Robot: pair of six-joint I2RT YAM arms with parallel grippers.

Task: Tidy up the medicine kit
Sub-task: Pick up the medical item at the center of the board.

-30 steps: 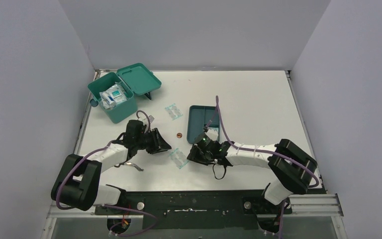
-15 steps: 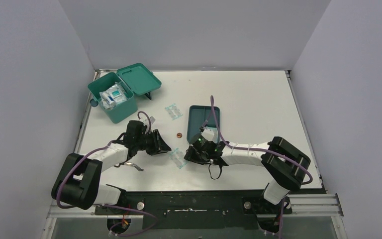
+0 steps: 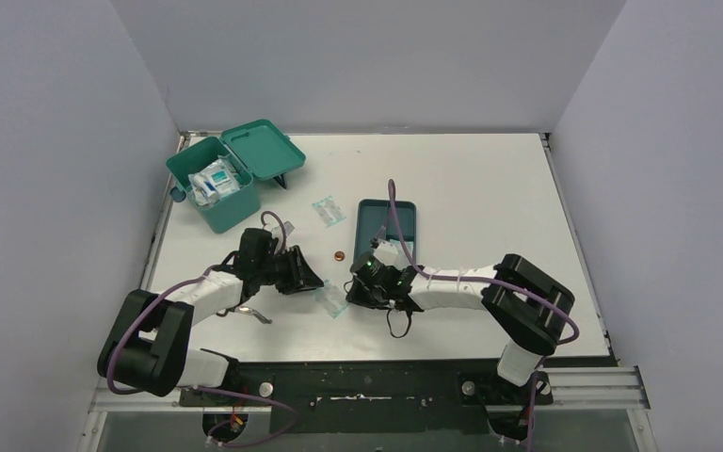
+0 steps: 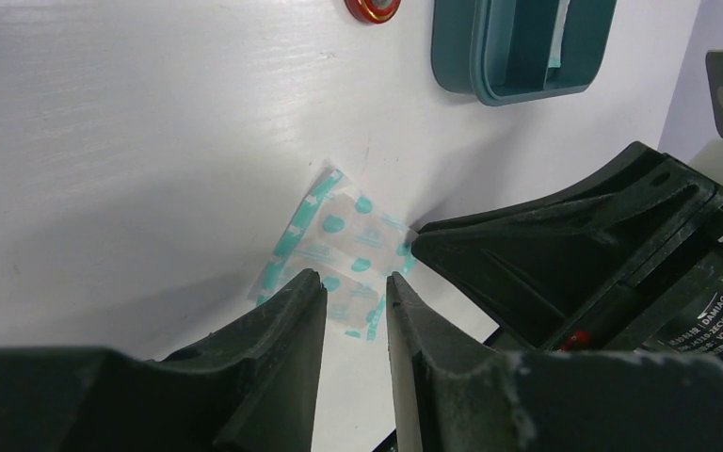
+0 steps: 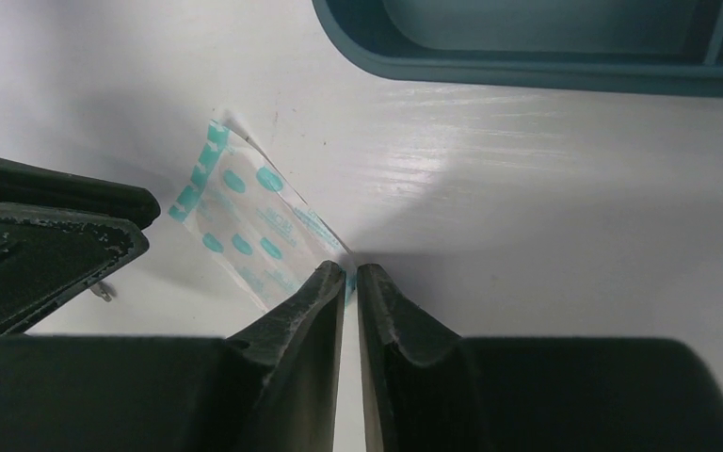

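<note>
The white bench [image 3: 490, 188] is enclosed by grey walls [image 3: 367, 56]. The left pincer [image 4: 353, 282] is parted; the right pincer [image 5: 350, 273] cannot be told.

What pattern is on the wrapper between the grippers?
Wrapper: white with teal dots, teal edge stripe. Clearest in right wrist view.

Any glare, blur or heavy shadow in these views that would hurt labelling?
Top external: even light, sharp, only soft shadows on the table. Left wrist: glare streaks across the table, the left hand soft-focused. Right wrist: bright glare patch on the table below the tray; bandage packet sharp.
</note>
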